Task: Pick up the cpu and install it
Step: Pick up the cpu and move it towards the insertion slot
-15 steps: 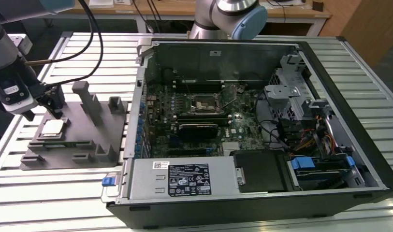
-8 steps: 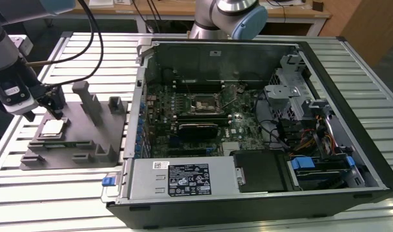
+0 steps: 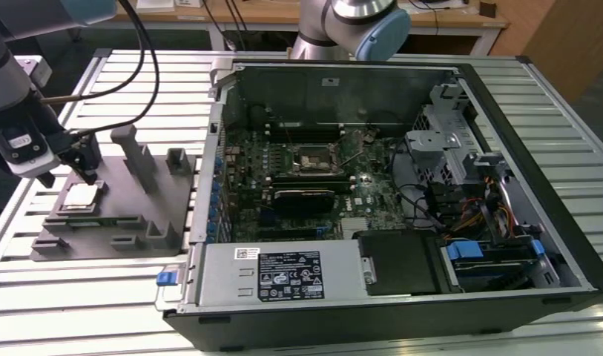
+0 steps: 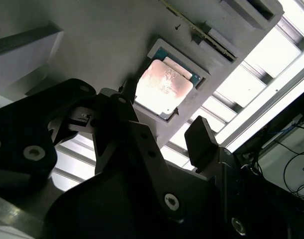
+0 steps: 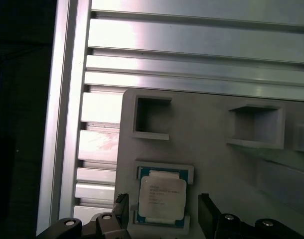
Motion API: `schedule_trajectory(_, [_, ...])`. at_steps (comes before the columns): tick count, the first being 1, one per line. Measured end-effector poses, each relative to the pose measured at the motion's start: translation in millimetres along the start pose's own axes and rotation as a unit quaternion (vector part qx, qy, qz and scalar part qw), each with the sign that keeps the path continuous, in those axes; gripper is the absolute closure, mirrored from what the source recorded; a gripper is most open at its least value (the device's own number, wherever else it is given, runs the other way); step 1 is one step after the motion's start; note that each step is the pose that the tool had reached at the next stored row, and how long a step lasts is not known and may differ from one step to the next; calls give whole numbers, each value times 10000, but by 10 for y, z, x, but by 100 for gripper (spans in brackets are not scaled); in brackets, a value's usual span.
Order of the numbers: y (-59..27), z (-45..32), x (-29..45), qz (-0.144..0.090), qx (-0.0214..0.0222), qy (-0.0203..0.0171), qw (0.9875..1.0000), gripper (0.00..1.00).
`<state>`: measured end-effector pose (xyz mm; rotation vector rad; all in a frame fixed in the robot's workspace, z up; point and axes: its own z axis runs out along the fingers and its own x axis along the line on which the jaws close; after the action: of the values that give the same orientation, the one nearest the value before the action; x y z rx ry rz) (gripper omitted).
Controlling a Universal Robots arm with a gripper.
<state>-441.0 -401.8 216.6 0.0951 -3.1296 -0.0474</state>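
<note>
The cpu (image 3: 81,196) is a small square chip with a pale metal top. It lies flat in a recess of the grey slotted block (image 3: 123,222) at the exterior view's left. My gripper (image 3: 67,176) hangs just above it, open, with one dark finger on each side of the chip and a gap to each edge. In the first wrist view the cpu (image 5: 161,197) sits between the fingers (image 5: 207,215) of the gripper (image 5: 164,215). In the second wrist view the cpu (image 4: 164,87) shines beyond the gripper (image 4: 162,130). The motherboard's socket (image 3: 319,159) lies inside the open computer case.
The open computer case (image 3: 538,222) with the green motherboard (image 3: 301,193) fills the middle and the exterior view's right of the slatted metal table (image 3: 103,304). Upright posts (image 3: 133,148) rise from the grey block beside my gripper. Cables (image 3: 143,52) hang near my arm.
</note>
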Motion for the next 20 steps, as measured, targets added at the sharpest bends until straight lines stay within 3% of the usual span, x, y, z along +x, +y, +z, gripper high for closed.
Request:
schedule_trajectory(13, [-3, 60, -1, 0, 0, 0, 10000, 34])
schedule_trajectory(20, [-5, 135, 13, 32, 0, 0, 10000, 34])
